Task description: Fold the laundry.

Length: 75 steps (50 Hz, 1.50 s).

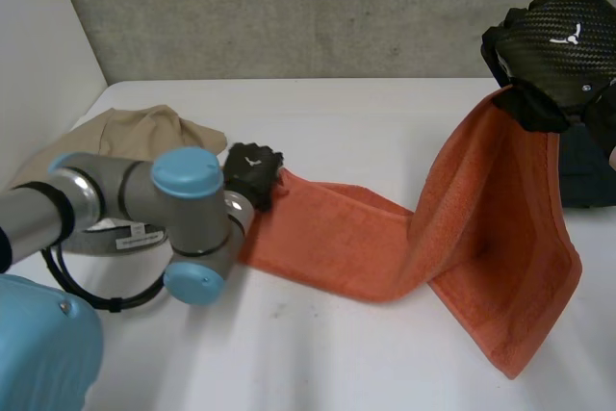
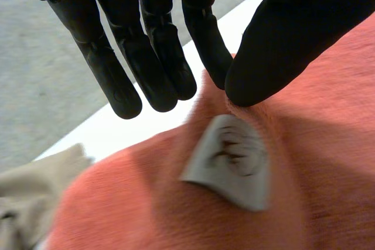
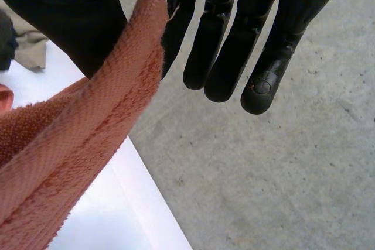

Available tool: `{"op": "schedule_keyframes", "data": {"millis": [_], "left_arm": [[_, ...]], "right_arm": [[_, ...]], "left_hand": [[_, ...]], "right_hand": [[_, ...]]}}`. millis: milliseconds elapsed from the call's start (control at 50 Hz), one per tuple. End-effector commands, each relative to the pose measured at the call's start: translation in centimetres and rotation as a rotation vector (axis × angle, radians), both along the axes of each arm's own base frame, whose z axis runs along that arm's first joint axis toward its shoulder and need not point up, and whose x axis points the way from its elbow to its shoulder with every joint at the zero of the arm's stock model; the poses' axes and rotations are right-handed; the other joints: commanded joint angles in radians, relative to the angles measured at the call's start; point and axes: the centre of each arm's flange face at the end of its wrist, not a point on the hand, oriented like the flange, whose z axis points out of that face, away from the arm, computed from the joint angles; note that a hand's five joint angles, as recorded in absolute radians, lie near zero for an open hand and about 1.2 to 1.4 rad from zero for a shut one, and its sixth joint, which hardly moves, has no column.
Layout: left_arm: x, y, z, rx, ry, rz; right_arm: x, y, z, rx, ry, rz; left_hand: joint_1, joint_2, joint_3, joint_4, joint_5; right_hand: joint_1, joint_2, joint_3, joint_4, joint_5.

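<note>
Orange towel (image 1: 366,243) lies stretched across white table (image 1: 318,353); left hand (image 1: 252,175) pinches one end beside beige cloth (image 1: 144,127), right hand (image 1: 558,45) holds other end raised, clamped between thumb and fingers

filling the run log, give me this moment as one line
left robot hand: pinches orange terry towel end on white table | right robot hand: pinches other end, raised | crumpled beige cloth: on table near left robot hand

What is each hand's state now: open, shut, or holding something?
Left hand: shut, pinching the orange towel near its label.
Right hand: shut on the same towel's other end, raised.
</note>
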Motion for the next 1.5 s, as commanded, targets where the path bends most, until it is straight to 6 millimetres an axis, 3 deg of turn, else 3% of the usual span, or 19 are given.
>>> {"op": "schedule_keyframes", "data": {"millis": [20,120,200,260,320,380,440,500,540,600,680,760,840,900,1000,1100,1300,1440,1500], "left_arm": [[5.4,-1.8,5.2,-0.081,-0.079,0.203],[9.9,0.4,11.2,-0.133,-0.071,0.275],[11.5,3.2,12.6,-0.111,-0.088,0.240],[12.6,4.5,12.2,-0.064,-0.118,0.226],[15.2,5.8,9.6,0.098,-0.229,0.232],[15.4,5.6,8.7,0.120,-0.254,0.231],[14.9,3.2,6.1,0.125,-0.291,0.215],[14.0,-0.6,5.8,0.032,-0.267,0.225],[13.4,-2.9,6.3,-0.045,-0.242,0.234],[12.4,-6.3,8.8,-0.205,-0.187,0.248],[11.3,-10.6,16.9,-0.579,-0.044,0.286],[11.1,-11.5,24.5,-0.884,0.076,0.311],[11.4,-10.9,30.0,-1.086,0.159,0.318],[11.3,-10.5,31.0,-1.098,0.211,0.293],[11.9,-10.0,29.7,-1.014,0.269,0.260],[12.8,-9.9,25.0,-0.862,0.241,0.211],[12.1,-6.8,11.7,-0.478,0.154,0.097],[11.4,-3.0,5.6,-0.274,0.093,-0.001],[11.5,-1.6,4.1,-0.201,0.067,-0.009]], "right_arm": [[-1.8,-2.5,-0.5,0.052,0.018,-0.086],[-3.3,-3.9,-1.7,0.181,0.089,-0.146],[-3.7,-3.8,-3.2,0.304,0.225,-0.174],[-4.2,-3.7,-5.2,0.404,0.368,-0.193],[-4.7,-4.0,-7.7,0.507,0.501,-0.207],[-5.1,-5.1,-10.0,0.576,0.547,-0.232],[-4.1,-6.2,-11.6,0.591,0.568,-0.218],[-2.0,-8.5,-12.0,0.497,0.549,-0.230],[-1.5,-9.6,-11.6,0.445,0.528,-0.263],[-0.7,-13.3,-8.2,0.215,0.425,-0.374],[-0.1,-16.9,-2.6,-0.128,0.277,-0.449],[0.3,-18.2,3.3,-0.456,0.132,-0.497],[0.4,-17.8,7.5,-0.649,0.039,-0.518],[1.1,-16.9,8.5,-0.665,0.014,-0.499],[2.7,-15.2,7.8,-0.605,-0.044,-0.427],[2.6,-14.1,5.0,-0.496,-0.039,-0.389],[2.1,-12.6,-5.6,-0.158,0.061,-0.297],[0.2,-11.6,-12.3,0.097,0.161,-0.318],[-0.2,-11.0,-13.3,0.160,0.186,-0.319]], "left_hand": [[0.247,0.203,0.209,0.201,0.243],[0.247,0.203,0.209,0.201,0.243],[0.247,0.203,0.209,0.201,0.243],[0.247,0.203,0.209,0.201,0.243],[0.247,0.203,0.209,0.201,0.243],[0.247,0.203,0.209,0.201,0.243],[0.247,0.203,0.209,0.201,0.243],[0.247,0.203,0.209,0.201,0.243],[0.247,0.203,0.209,0.201,0.243],[0.247,0.203,0.209,0.201,0.243],[0.247,0.203,0.209,0.201,0.243],[0.247,0.203,0.209,0.201,0.243],[0.247,0.203,0.209,0.201,0.243],[0.247,0.203,0.209,0.201,0.243],[0.247,0.203,0.209,0.201,0.243],[0.247,0.203,0.209,0.201,0.243],[0.247,0.203,0.209,0.201,0.243],[0.247,0.203,0.209,0.201,0.243],[0.247,0.203,0.209,0.201,0.243]], "right_hand": [[0.397,0.217,0.211,0.202,0.232],[0.397,0.217,0.211,0.202,0.232],[0.397,0.217,0.211,0.202,0.232],[0.397,0.217,0.211,0.202,0.232],[0.397,0.217,0.211,0.202,0.232],[0.397,0.217,0.211,0.202,0.232],[0.397,0.217,0.211,0.202,0.232],[0.397,0.217,0.211,0.202,0.232],[0.397,0.217,0.211,0.202,0.232],[0.397,0.217,0.211,0.202,0.232],[0.397,0.217,0.211,0.202,0.232],[0.397,0.217,0.211,0.202,0.232],[0.397,0.217,0.211,0.202,0.232],[0.397,0.217,0.211,0.202,0.232],[0.397,0.217,0.211,0.202,0.232],[0.397,0.217,0.211,0.202,0.232],[0.397,0.217,0.211,0.202,0.232],[0.397,0.217,0.211,0.202,0.232],[0.397,0.217,0.211,0.202,0.232]]}}
